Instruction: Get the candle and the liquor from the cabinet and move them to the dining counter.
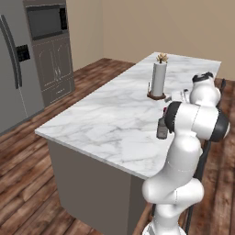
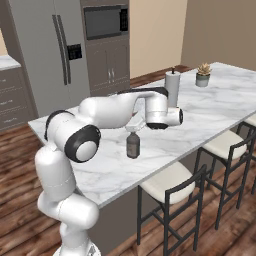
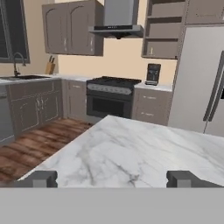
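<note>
Liquor set down on the dining counter; we judge the release step is in hand.

The liquor [image 2: 133, 144] stands upright near the dining counter [image 2: 210, 112] long edge by the stools; the gripper [image 2: 138, 125] sits just above it, jaws wide, holding nothing; retreat straight up to avoid tipping it; forearm horizontal, elbow bent, hand looking level across the marble.

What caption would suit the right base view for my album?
A white robot arm reaches over the dining counter, open pincer just above the liquor standing upright there, paper towel roll behind.
</note>
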Tool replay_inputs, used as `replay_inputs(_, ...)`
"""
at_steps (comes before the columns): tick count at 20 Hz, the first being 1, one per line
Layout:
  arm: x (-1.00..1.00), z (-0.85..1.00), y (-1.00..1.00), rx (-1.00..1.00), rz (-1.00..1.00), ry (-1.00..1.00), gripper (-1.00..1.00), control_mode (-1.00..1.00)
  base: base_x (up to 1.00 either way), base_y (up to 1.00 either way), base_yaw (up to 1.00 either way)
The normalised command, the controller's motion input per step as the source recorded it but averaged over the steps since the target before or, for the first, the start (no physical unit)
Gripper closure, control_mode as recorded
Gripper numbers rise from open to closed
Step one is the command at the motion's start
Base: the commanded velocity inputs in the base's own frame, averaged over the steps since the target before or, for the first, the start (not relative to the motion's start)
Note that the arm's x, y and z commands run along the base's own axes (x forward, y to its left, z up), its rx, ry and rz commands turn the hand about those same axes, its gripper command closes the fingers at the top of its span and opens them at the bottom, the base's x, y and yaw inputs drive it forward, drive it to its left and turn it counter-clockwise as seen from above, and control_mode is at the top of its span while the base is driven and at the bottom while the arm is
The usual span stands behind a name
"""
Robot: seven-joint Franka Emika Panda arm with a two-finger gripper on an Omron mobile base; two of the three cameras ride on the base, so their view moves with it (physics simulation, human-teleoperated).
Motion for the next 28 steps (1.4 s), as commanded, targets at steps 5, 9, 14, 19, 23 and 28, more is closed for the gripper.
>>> replay_inputs(5,-0.32,0.45,0.05,0.0,0.0,-0.01,-1.0,-1.0,0.0,0.0,0.0)
replay_inputs(9,-0.32,0.49,0.38,0.0,0.0,0.0,-1.0,-1.0,0.0,0.0,0.0)
replay_inputs(14,-0.23,0.53,0.66,0.0,0.0,0.0,-1.0,-1.0,0.0,0.0,0.0)
replay_inputs(19,-0.13,0.47,0.95,0.0,-0.04,0.0,-1.0,-1.0,0.0,0.0,0.0)
replay_inputs(23,-0.27,0.39,0.88,-0.01,-0.06,0.0,-1.0,-1.0,0.0,0.0,0.0)
replay_inputs(28,-0.44,0.21,0.73,-0.05,-0.13,0.05,-1.0,-1.0,0.0,0.0,0.0)
